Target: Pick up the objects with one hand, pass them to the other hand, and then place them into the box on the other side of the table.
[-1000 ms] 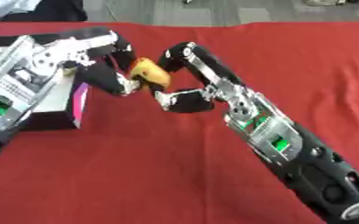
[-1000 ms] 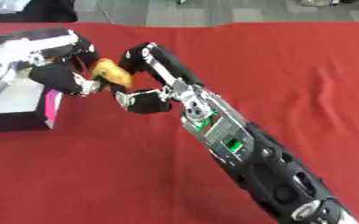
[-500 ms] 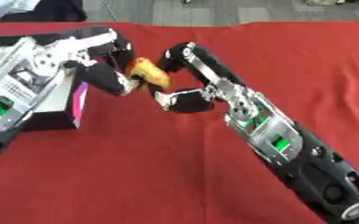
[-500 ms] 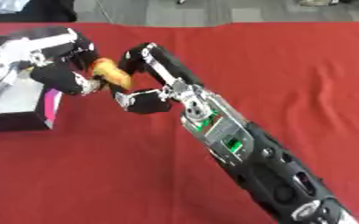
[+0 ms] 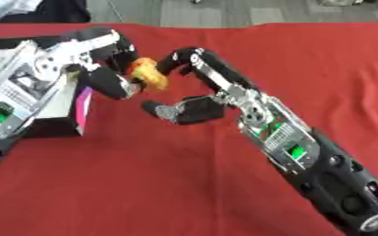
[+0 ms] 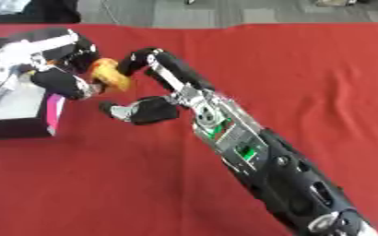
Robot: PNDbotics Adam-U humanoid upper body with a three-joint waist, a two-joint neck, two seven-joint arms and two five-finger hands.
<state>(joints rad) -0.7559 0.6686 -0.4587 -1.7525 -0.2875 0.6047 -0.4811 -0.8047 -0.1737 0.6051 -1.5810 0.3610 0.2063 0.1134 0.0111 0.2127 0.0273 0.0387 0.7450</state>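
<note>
A yellow-orange object [image 5: 149,74] hangs above the red worktop [image 5: 184,184], caught between my two hands at the left side of the scene. My left hand [image 5: 103,60] has its fingers curled around the near side of it, while my right hand [image 5: 194,87] arches over from the right, one finger bent onto the object and the others spread below (what the object is, I cannot tell). Under my left arm sits the box [image 6: 19,115], dark-walled with a pink panel.
</note>
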